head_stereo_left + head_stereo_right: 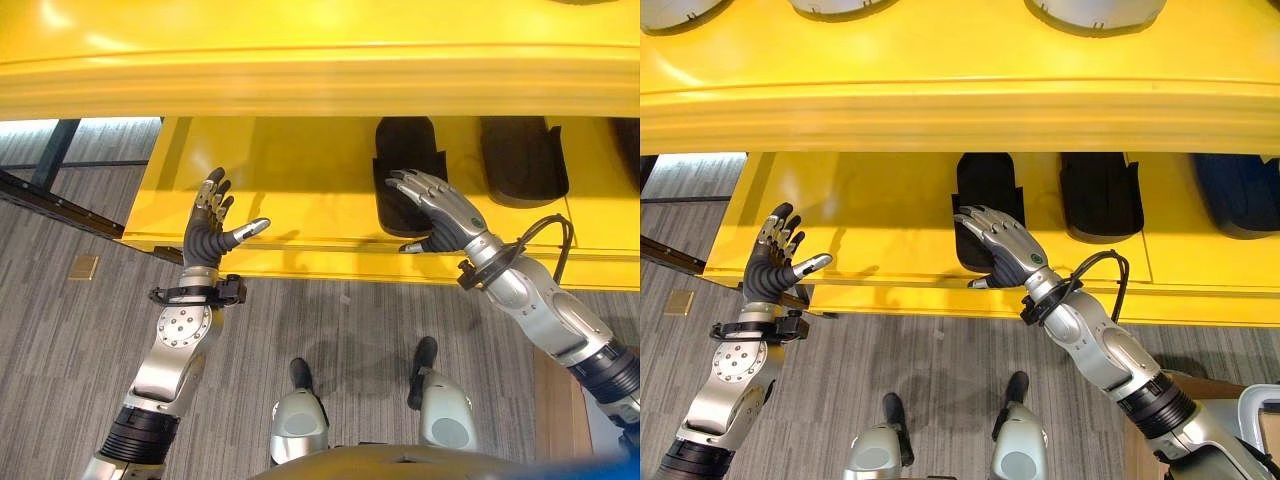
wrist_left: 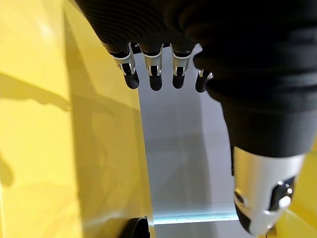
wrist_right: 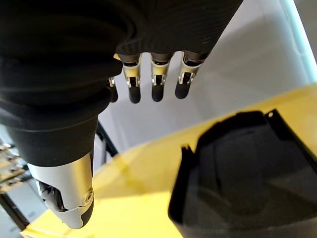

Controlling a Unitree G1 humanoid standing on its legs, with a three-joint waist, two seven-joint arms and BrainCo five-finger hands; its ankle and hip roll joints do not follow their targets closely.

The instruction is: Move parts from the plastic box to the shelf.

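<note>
A yellow shelf (image 1: 300, 200) spans the view, and its lower tier holds black moulded parts. One black part (image 1: 985, 190) lies near the front edge, and my right hand (image 1: 1008, 245) is open just over its near end, fingers spread and nothing gripped. In the right wrist view that black part (image 3: 247, 173) shows past the straight fingers (image 3: 156, 79). A second black part (image 1: 1100, 195) lies to the right. My left hand (image 1: 207, 235) is open and empty at the shelf's left front edge, with its fingers (image 2: 153, 69) straight.
A dark blue part (image 1: 1240, 195) sits at the shelf's far right. White round items (image 1: 1095, 12) stand on the upper tier. A dark metal frame (image 1: 50, 195) runs along the floor at left. A pale box corner (image 1: 1262, 410) shows at lower right.
</note>
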